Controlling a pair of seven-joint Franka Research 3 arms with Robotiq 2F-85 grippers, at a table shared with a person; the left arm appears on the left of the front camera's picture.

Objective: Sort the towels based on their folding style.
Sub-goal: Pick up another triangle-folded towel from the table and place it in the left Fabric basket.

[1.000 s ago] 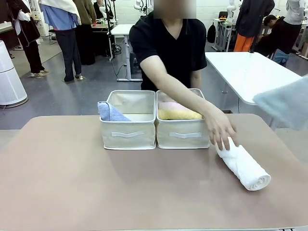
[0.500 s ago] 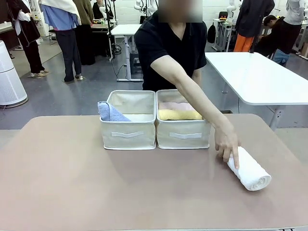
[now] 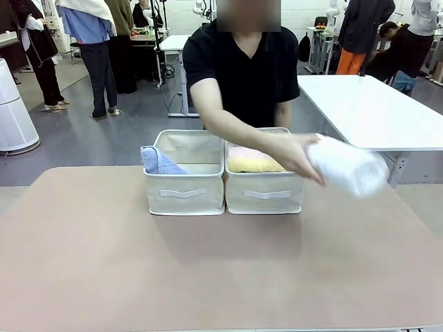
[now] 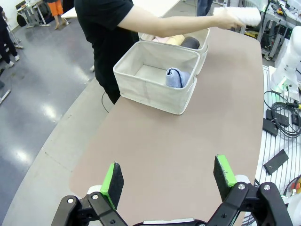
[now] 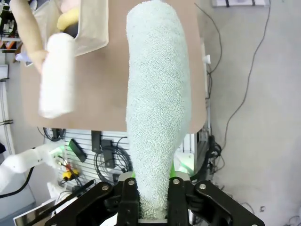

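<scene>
The right gripper [image 5: 153, 190] is pinching the narrow end of the grey-green cone towel [image 5: 157, 103], its jaws pressing tight on the terry. In the right wrist view the cone is pointing toward twelve o'clock and widening as it goes, seen against the table [image 5: 106, 89] and the floor beside it.

The left gripper [image 4: 168, 175] is standing spread wide and gripping nothing, its green pads [image 4: 112, 178] hovering above bare tabletop. Toward twelve o'clock from it, the left bin [image 4: 150, 92] is holding the light blue towel [image 4: 176, 77], which is leaning at the bin's near wall. Just beyond, toward one o'clock, the right bin [image 4: 203, 40] is touching the first and carrying the dark grey roll [image 4: 190, 43], the yellow roll [image 4: 173, 40] and the pink roll [image 4: 154, 37].

In the front view the person's hand [image 3: 294, 155] is grasping one end of the white rolled towel [image 3: 346, 166]. It is holding the roll in the air, clear of the table, at about two o'clock from the right bin's front wall. The roll is showing blurred.
</scene>
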